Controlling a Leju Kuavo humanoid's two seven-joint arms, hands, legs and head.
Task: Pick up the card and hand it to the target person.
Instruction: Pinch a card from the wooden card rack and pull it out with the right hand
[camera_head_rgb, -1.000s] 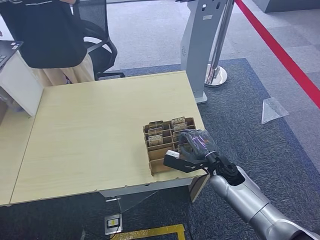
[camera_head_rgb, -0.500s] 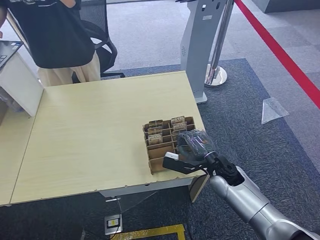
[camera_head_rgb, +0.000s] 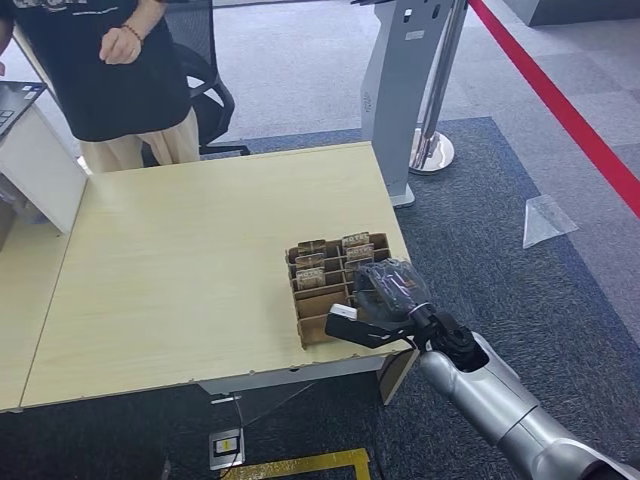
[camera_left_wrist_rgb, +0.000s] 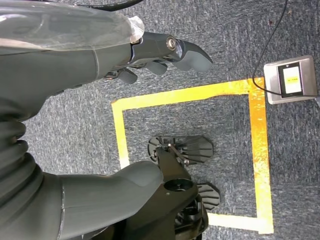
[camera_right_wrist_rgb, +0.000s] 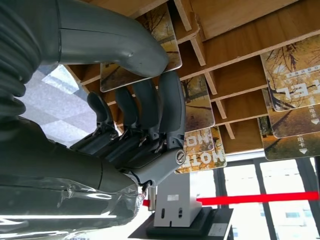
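Pick step: right robot hand (camera_head_rgb: 370, 315) sits at the slotted box (camera_head_rgb: 313, 322) near the counter (camera_head_rgb: 189, 260) edge, thumb and fingers (camera_right_wrist_rgb: 166, 107) pinching one card (camera_right_wrist_rgb: 141, 50) in its slot; next, lift out, carry to the person (camera_head_rgb: 113, 70).

A cardboard rack (camera_head_rgb: 332, 285) of cards is seen at lower centre on the table (camera_head_rgb: 189, 260), with the right hand (camera_head_rgb: 377, 305) laid over its near right part; a person (camera_head_rgb: 113, 70) is seen at upper left.

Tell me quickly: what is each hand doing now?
Left hand: holds nothing, fingers apart.
Right hand: thumb and fingers pinch a card in the box.
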